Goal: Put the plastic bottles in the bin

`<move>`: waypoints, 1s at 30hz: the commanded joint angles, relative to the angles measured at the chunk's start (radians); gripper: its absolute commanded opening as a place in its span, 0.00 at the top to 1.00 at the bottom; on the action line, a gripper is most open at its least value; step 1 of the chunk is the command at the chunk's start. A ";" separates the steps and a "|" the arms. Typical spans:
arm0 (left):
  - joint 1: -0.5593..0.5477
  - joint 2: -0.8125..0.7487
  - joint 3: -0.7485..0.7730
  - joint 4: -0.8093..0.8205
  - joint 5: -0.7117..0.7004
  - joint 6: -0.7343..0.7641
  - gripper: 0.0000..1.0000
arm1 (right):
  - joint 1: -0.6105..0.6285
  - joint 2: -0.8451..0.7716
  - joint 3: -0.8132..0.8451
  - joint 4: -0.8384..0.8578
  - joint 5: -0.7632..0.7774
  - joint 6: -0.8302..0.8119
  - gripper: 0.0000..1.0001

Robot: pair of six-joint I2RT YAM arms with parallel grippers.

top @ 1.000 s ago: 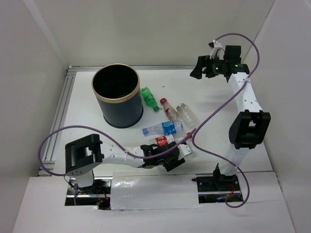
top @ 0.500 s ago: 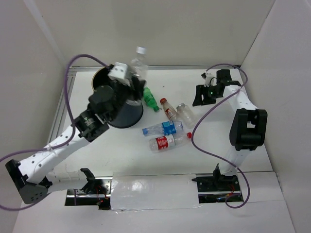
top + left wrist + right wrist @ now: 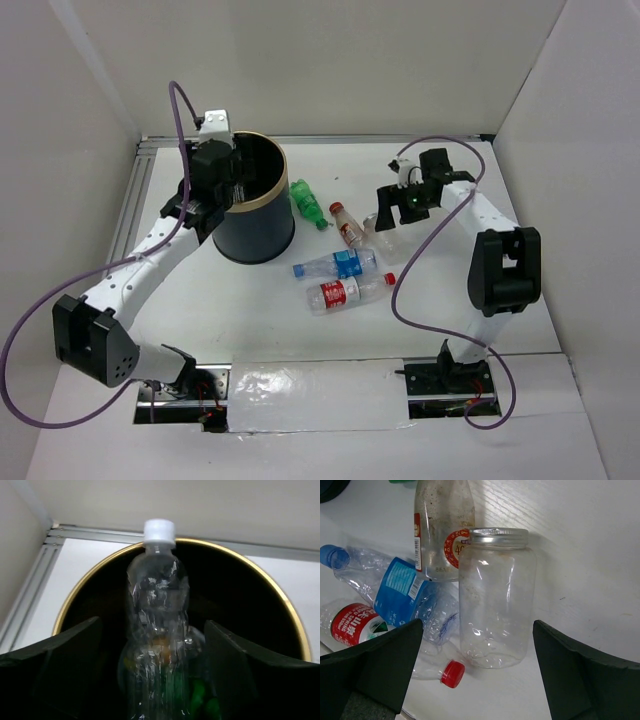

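Observation:
My left gripper (image 3: 152,626) hangs over the mouth of the bin (image 3: 243,222), a dark bucket with a gold rim (image 3: 75,592). Its jaws are open, and a clear bottle with a white cap (image 3: 157,610) stands between them with a gap on each side. More bottles lie dimly in the bin's bottom. My right gripper (image 3: 477,630) is open just above a clear jar with a silver lid (image 3: 497,595), which lies between the wide fingers. On the table lie a green bottle (image 3: 307,203), a red-capped bottle (image 3: 346,224), a blue-label bottle (image 3: 335,265) and a red-label bottle (image 3: 348,291).
White walls close in the table on the left, back and right. An aluminium rail (image 3: 130,215) runs along the left edge beside the bin. Purple cables loop off both arms. The red cap (image 3: 451,674) of the red-label bottle lies close to the jar's base.
The left arm carried the clear bottle from the near table up to the bin and opened its jaws round it. The right arm came down and left over the jar.

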 commanded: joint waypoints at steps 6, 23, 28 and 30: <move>0.012 -0.044 0.092 0.044 0.041 0.102 0.01 | 0.055 0.039 -0.007 0.041 0.141 -0.016 0.04; -0.715 -0.204 -0.449 0.058 0.336 0.122 0.01 | 0.072 0.120 0.091 -0.004 0.177 -0.105 0.65; -0.778 -0.086 -0.505 0.170 0.312 0.111 0.01 | 0.085 0.083 0.500 -0.121 -0.007 -0.223 0.83; -0.792 -0.044 -0.505 0.193 0.279 0.136 0.01 | 0.111 0.094 0.614 -0.112 -0.061 -0.223 0.84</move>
